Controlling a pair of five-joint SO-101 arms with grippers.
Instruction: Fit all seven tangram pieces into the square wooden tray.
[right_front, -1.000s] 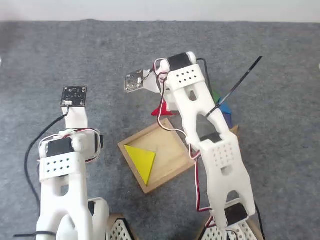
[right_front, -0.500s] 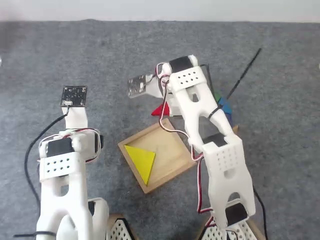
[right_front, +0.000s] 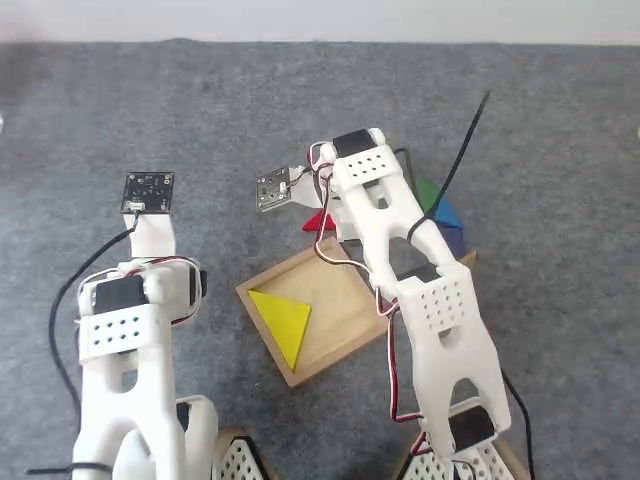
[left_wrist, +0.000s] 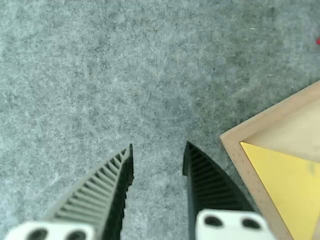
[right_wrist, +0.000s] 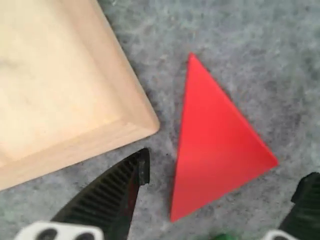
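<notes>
High cam: square wooden tray (right_front: 335, 290) on grey mat (right_front: 200, 100), turned cornerwise, betw. the two arms. Yellow triangle (right_front: 283, 322) inside it, flat, against the rim nearest left arm (right_front: 130, 330). Right arm (right_front: 400, 250) stretched over tray's far side. Red triangle (right_front: 320, 221) on mat just past tray's far corner, partly under that arm. Green piece (right_front: 430, 192) and blue piece (right_front: 447, 213) close together on mat on the arm's other side, partly hidden. Black cable (right_front: 462, 150) running up from right arm.

Left wrist cam: left gripper (left_wrist: 159, 147) w/ fingers apart, nothing betw. them, over bare mat. Tray corner (left_wrist: 245, 170) just beside one finger, not touching; yellow triangle (left_wrist: 285, 175) inside it.

Right wrist cam: right gripper (right_wrist: 225, 170) spread wide, straddling red triangle (right_wrist: 215, 150), no contact visible. Triangle flat on mat, near tray corner (right_wrist: 125, 120) but apart from it.
</notes>
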